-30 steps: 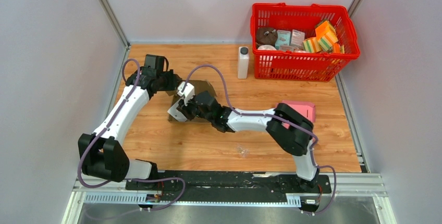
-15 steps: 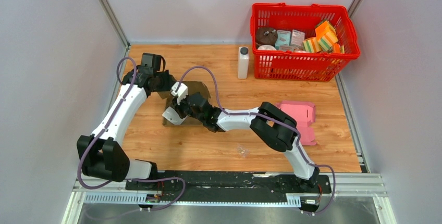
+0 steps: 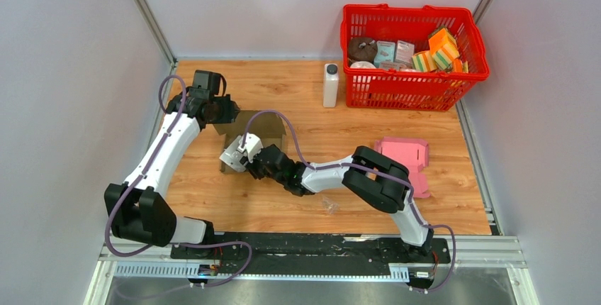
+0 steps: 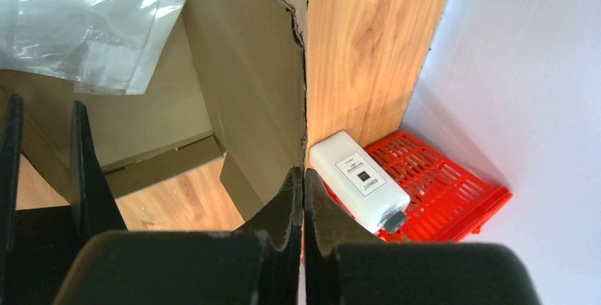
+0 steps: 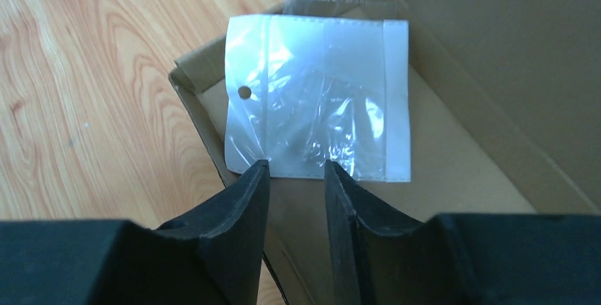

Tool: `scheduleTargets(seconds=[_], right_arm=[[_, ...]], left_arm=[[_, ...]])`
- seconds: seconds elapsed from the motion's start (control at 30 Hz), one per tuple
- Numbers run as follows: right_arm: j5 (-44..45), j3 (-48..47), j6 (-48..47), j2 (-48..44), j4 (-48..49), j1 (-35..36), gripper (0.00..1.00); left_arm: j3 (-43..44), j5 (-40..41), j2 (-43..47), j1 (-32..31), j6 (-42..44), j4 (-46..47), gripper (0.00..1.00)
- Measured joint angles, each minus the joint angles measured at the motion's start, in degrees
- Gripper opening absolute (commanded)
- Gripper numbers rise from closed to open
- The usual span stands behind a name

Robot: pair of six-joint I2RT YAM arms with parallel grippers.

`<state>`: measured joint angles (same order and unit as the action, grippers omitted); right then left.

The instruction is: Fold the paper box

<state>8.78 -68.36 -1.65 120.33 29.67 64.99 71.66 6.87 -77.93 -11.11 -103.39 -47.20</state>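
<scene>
right gripper (image 5: 295, 165) nearer over box (image 5: 461, 177) (ajar)

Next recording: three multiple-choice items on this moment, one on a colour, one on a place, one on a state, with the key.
1. What colour is the basket? A red; B blue; C green.
2. Where does the clear plastic bag lie? A in the basket; B inside the brown box; C on bare wood.
3. How do the fingers of the right gripper stand? A apart, holding nothing; B clamped on the bag; C out of view.
Key: 1 A, its mesh walls are red. 2 B, it rests on the box floor. 3 A, a gap shows between them.
</scene>
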Motion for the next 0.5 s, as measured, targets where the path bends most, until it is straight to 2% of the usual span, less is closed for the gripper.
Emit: scheduleTargets(seconds=[0.13, 0.23, 0.4, 0.5], right_arm=[[-0.66, -3.43, -0.5, 0.17, -0.26, -0.2, 0.22], [-1.18, -9.81, -1.62, 2.19, -0.5, -0.2, 0.15], [-0.76, -16.9, -2.91, 6.47, -0.31, -0.2, 0.12], [-0.28, -17.75, -3.1, 7.67, 0.22, -0.2, 0.11]], left_arm=[[0.11, -0.31, -0.83, 0.0, 0.0, -0.33, 0.0], [0.17, -0.42, -1.33, 0.0, -0.04, -0.61, 0.0], [0.94, 0.22, -1.79, 0.48, -0.02, -0.68, 0.0], [0.98, 0.83, -2.38, 0.83, -0.02, -0.72, 0.0]])
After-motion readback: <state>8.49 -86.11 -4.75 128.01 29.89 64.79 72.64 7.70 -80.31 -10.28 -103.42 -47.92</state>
